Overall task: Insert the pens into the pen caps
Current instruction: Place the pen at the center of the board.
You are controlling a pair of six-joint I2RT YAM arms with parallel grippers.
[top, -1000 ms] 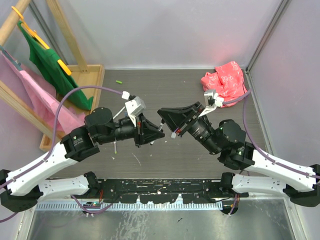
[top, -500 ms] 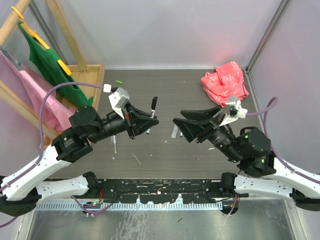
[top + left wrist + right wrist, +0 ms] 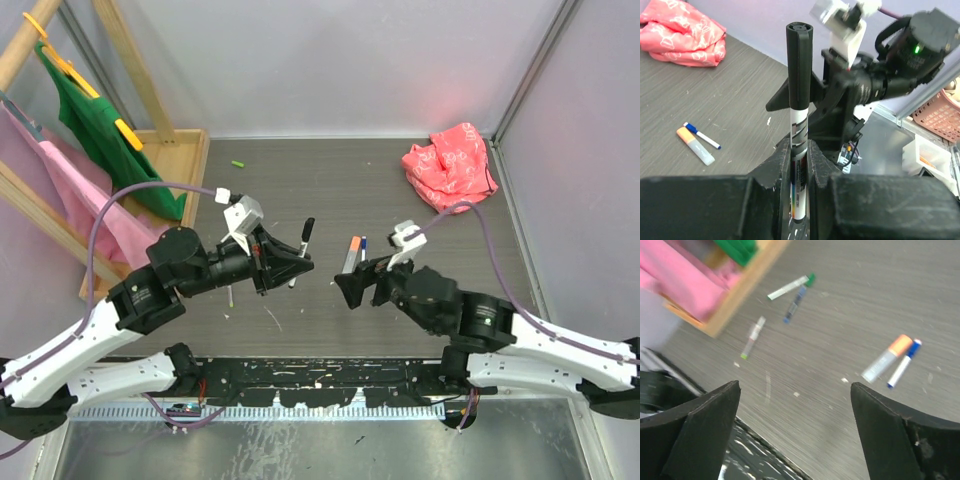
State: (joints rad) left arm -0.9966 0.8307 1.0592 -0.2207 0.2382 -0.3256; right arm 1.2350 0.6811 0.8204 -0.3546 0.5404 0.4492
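We see left jaws clenched on a black-capped pen (image 3: pixel 798 117), right jaws spread empty, orange-ended pen (image 3: pixel 887 358) beside blue-ended pen (image 3: pixel 901 371) on counter (image 3: pixel 330 180).

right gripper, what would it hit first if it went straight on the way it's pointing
Probably the bare table. The right gripper points leftwards and only slightly down over open grey surface, and the orange-capped pen lies off to one side of that line. Depth is hard to judge.

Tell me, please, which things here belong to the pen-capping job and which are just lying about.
Job: black-capped pen; orange-ended pen; blue-ended pen; green-tipped pen.
Lying about: red cloth; green garment; wooden rack.
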